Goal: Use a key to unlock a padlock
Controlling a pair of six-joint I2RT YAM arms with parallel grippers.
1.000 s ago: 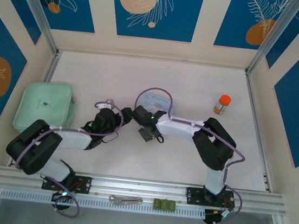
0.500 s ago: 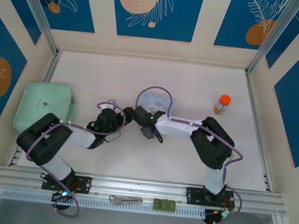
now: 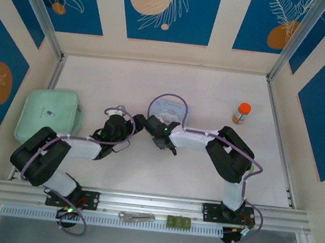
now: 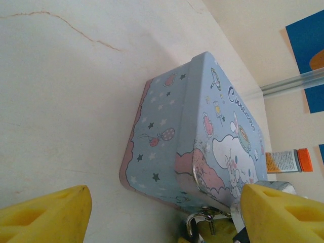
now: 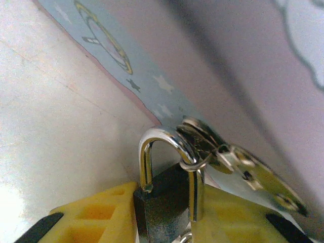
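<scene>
The padlock (image 5: 159,205) has a dark body and a silvery shackle (image 5: 163,137) hooked through the hasp (image 5: 243,169) of the light-blue cartoon tin (image 4: 202,126). My right gripper (image 5: 163,215) is shut on the padlock body, with a yellow finger pressed against each side. In the top view it sits at the tin's near-left corner (image 3: 145,123). My left gripper (image 4: 167,215) is open just left of it (image 3: 128,124), its yellow fingers (image 4: 48,212) spread wide and facing the tin's corner and the shackle (image 4: 192,223). The key is out of view.
An orange-capped bottle (image 3: 242,113) stands at the right of the table. A pale green box (image 3: 49,115) lies at the left edge. On the front rail lie a silver tool (image 3: 136,217) and a green block (image 3: 178,222).
My right gripper's jaws have closed in on the padlock body. My left arm's elbow has swung about while its gripper stayed by the tin, still open.
</scene>
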